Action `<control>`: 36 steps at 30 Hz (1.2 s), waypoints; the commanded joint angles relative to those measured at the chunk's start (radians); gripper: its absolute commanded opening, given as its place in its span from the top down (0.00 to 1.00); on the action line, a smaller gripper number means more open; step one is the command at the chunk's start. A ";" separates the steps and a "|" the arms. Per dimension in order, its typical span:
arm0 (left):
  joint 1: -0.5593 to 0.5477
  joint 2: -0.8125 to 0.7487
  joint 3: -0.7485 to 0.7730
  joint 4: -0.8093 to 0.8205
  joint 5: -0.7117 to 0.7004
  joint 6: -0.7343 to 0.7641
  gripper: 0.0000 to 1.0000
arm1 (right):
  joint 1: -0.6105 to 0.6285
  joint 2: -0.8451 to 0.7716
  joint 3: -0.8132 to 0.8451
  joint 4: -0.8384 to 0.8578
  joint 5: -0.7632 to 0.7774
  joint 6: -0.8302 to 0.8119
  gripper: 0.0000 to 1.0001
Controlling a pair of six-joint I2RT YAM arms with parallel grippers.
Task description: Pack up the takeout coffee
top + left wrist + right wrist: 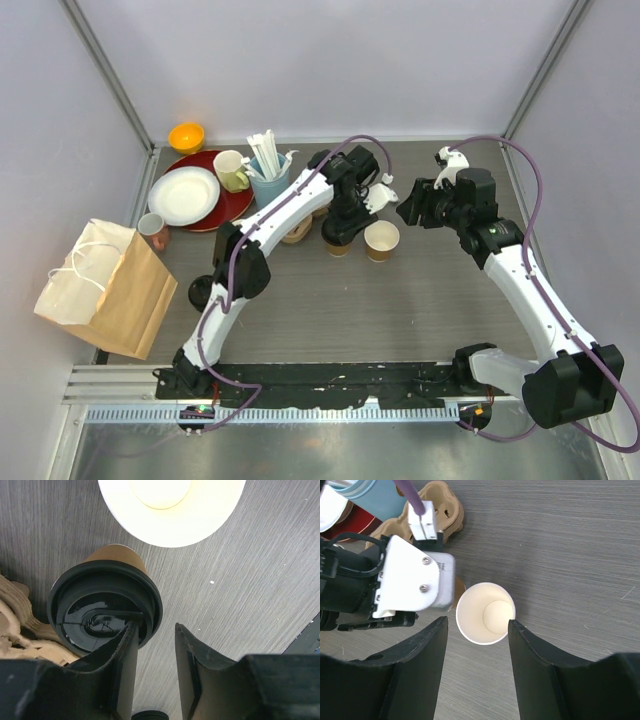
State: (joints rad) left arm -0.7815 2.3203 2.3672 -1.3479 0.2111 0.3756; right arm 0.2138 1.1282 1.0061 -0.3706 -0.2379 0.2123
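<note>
Grey wooden desk (pixel 420 320), pale walls all round. By its left edge lies a brown paper bag (pixel 110 285). In the middle of the desk two paper cups stand close together. The lidded cup (pixel 105 605) wears a black lid. The left gripper (pixel 156 630) hangs just over it, fingers spread, one finger at the lid's rim, pinching nothing. The open cup (pixel 485 612) is white inside. The right gripper (pixel 477 625) hovers above it, fingers wide apart. A cardboard tray (pixel 445 510) sits beside the lidded cup. Near the far left corner are a red plate (pixel 235 205), a mug (pixel 232 170) and an orange bowl (pixel 186 135).
</note>
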 commanded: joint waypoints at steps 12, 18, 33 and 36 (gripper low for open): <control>0.114 -0.291 -0.191 0.174 0.095 -0.214 0.77 | 0.001 0.103 0.038 0.176 -0.115 0.131 0.49; 0.224 -0.419 -0.507 0.424 0.143 -0.435 0.85 | 0.048 0.339 0.130 0.256 -0.144 0.189 0.54; 0.297 -0.374 -0.677 0.681 0.218 -0.662 0.78 | 0.061 0.585 0.236 0.216 -0.336 0.205 0.63; 0.297 -0.369 -0.686 0.684 0.221 -0.662 0.78 | 0.061 0.605 0.238 0.206 -0.340 0.202 0.64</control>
State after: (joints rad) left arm -0.5018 1.9522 1.6978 -0.7288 0.3973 -0.2512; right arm 0.2684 1.7203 1.2037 -0.1665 -0.5289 0.4110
